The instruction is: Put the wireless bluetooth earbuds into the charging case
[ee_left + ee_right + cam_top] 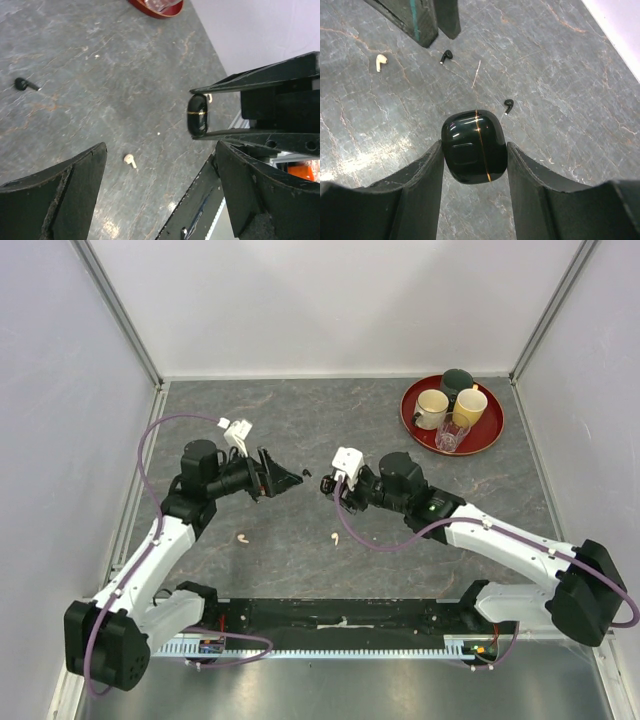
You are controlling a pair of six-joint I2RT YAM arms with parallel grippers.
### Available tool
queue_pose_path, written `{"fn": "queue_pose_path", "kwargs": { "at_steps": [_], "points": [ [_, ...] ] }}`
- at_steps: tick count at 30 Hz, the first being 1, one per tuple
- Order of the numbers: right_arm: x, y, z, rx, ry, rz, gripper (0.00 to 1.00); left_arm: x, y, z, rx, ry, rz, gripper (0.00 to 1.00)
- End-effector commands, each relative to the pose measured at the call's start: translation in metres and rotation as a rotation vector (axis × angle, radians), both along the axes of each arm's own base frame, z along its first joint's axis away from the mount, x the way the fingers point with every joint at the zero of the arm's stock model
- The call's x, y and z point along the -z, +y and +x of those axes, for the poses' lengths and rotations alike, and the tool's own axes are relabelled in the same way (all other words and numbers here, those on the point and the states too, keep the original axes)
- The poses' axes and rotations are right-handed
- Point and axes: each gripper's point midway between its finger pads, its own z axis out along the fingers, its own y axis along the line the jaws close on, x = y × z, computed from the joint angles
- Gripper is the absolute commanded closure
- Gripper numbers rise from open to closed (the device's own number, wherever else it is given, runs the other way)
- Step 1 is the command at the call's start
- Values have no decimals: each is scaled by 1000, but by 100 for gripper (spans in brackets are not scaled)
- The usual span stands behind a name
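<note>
A glossy black charging case (pixel 474 146) with a thin gold seam hangs above the table, its lid closed. My right gripper (pixel 475 150) is shut on its two sides. In the left wrist view the case (pixel 197 115) shows at the right between thin black fingers (pixel 250 82). Two black earbuds (pixel 446 56) (pixel 508 105) and a cream earbud (pixel 381 62) lie on the grey table beyond it. My left gripper (pixel 160 187) stands open and empty, over a cream earbud (pixel 130 160), with a black earbud (pixel 22 84) farther off. From above, the left gripper (pixel 285 478) faces the right gripper (pixel 327 487).
A red tray (pixel 407 422) with several cups and a glass sits at the back right. Two cream earbuds (pixel 243 537) (pixel 335 537) lie on the table in front of the grippers. White walls close in the table. A black rail (pixel 340 615) runs along its near edge.
</note>
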Motion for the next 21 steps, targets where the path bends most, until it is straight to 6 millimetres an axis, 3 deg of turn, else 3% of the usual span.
{"fn": "queue_pose_path", "kwargs": {
  "at_steps": [1,5,11,21],
  "points": [
    [-23,11,0,16,-54,73,82,-32,-20,-3,61,-77,-84,5],
    [-26,18,-5,-2,-51,96,82,-28,-35,-16,135,-80,-89,8],
    [-32,24,-11,-24,-55,119,82,-18,-52,-18,180,-63,-82,15],
    [-28,23,-17,-32,-43,113,82,-13,-62,-18,212,-43,-94,30]
  ]
}}
